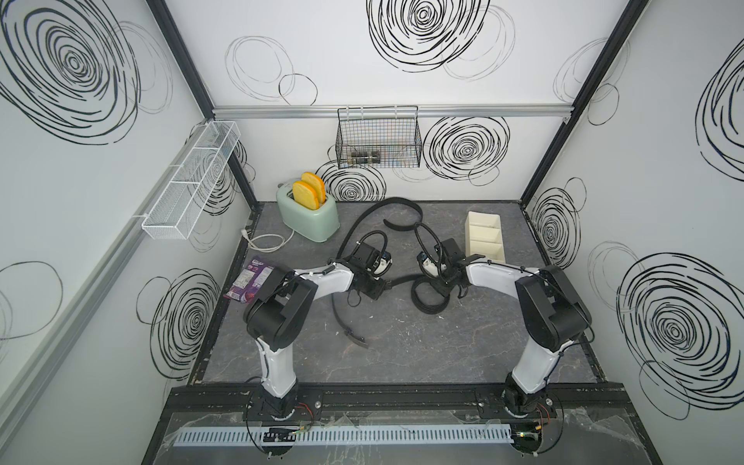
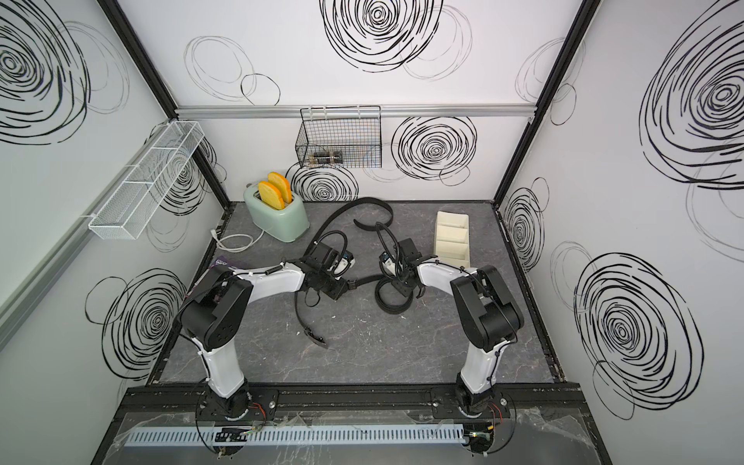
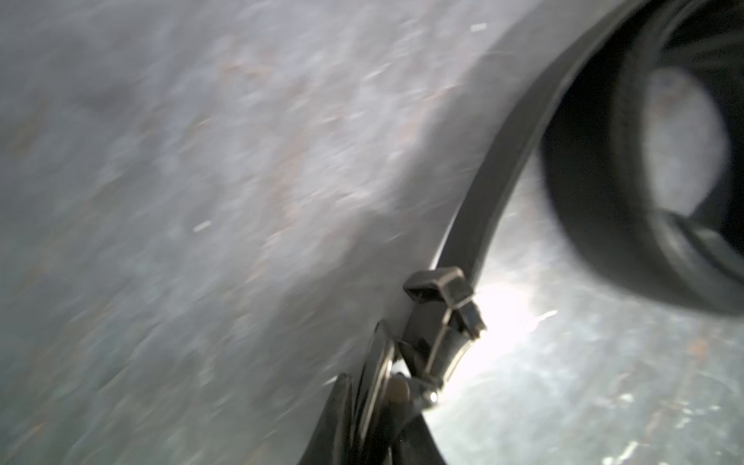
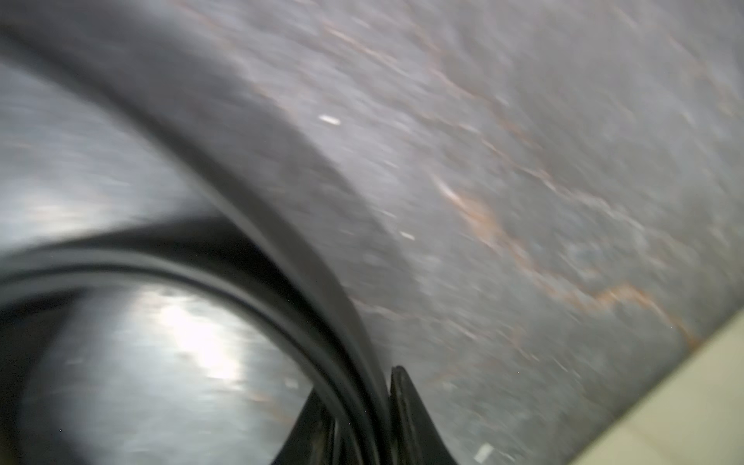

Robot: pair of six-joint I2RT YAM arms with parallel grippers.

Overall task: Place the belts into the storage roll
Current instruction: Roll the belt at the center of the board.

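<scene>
At worktop (image 1: 402,362) centre, the coiled belt (image 1: 427,298), a smooth black strap wound in loose oval wraps, lies near the storage roll (image 1: 472,237) but outside it. This is a cream rigid-plastic divided tray. Here the left fingers (image 3: 340,422) are closed on the metal buckle (image 3: 443,306) end, and the right fingers (image 4: 406,418) straddle the outer wrap; clamping cannot be confirmed. Behind, the second belt (image 1: 402,204) lies uncoiled. Surface: dark grey marbled finish, rust-veined; white walls (image 1: 362,80) carry black spirals
</scene>
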